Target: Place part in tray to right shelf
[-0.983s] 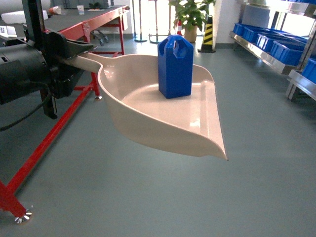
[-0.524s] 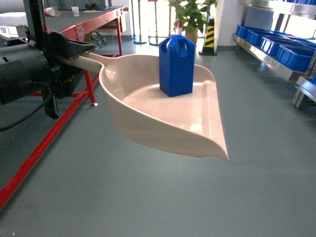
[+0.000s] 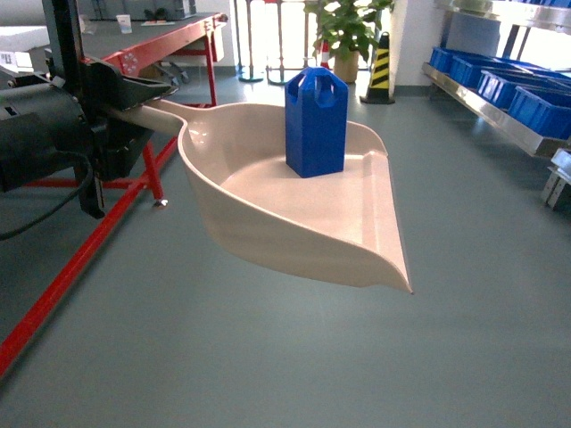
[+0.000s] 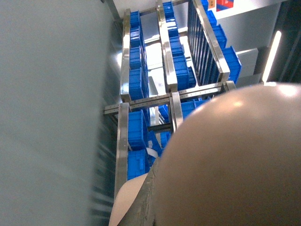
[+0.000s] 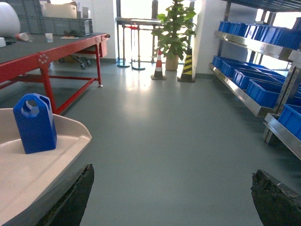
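The beige tray [image 3: 268, 214] hangs level above the floor, and my left gripper [image 3: 134, 98] is shut on its long handle [image 3: 165, 114]. The blue part [image 3: 316, 120] stands upright inside the tray near its back wall; it also shows at the left of the right wrist view as the part [image 5: 35, 123]. The tray's underside [image 4: 235, 165] shows at the lower right of the left wrist view. My right gripper [image 5: 172, 170] is open and holds nothing, with only floor between its fingers. The right shelf [image 3: 500, 89], a silvery steel rack, runs along the right wall, well apart from the tray.
Blue crates [image 5: 263, 92] sit on the rack. A red-framed table [image 3: 134, 62] stands at the left. A potted plant [image 5: 173, 33] and striped cones [image 5: 187, 66] stand at the far end. Grey floor [image 5: 178, 122] stretches between table and rack.
The red table legs and the rack have shifted in the head view as the base moves. Tray, part and left gripper keep the same pose relative to each other.
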Available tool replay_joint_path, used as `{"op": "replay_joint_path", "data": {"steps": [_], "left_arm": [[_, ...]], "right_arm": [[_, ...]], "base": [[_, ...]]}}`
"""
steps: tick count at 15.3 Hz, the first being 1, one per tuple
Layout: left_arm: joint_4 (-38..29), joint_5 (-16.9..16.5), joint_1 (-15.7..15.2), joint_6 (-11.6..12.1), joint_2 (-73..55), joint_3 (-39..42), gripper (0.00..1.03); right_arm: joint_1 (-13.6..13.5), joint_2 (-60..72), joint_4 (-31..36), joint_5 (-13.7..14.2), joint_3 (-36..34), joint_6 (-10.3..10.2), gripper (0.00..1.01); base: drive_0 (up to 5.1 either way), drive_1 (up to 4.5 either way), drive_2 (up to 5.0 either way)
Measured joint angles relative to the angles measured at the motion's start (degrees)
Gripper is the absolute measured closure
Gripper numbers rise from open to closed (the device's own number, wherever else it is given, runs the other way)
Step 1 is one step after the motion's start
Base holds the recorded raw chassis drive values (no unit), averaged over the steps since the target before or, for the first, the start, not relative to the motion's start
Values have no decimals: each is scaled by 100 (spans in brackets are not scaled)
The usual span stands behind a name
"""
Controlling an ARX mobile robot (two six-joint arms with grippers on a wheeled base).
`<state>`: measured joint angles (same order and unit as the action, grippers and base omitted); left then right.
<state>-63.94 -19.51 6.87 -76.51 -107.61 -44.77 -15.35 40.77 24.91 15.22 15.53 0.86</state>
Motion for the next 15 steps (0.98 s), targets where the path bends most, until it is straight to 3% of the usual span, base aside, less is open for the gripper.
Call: {"op": "replay_joint_path", "data": {"steps": [15], "left_arm": [[-4,-2,4,0,0,0,89]], "right_arm": [[0,13,-31,0,0,0,3]], "base": [[-7,419,-432]]}}
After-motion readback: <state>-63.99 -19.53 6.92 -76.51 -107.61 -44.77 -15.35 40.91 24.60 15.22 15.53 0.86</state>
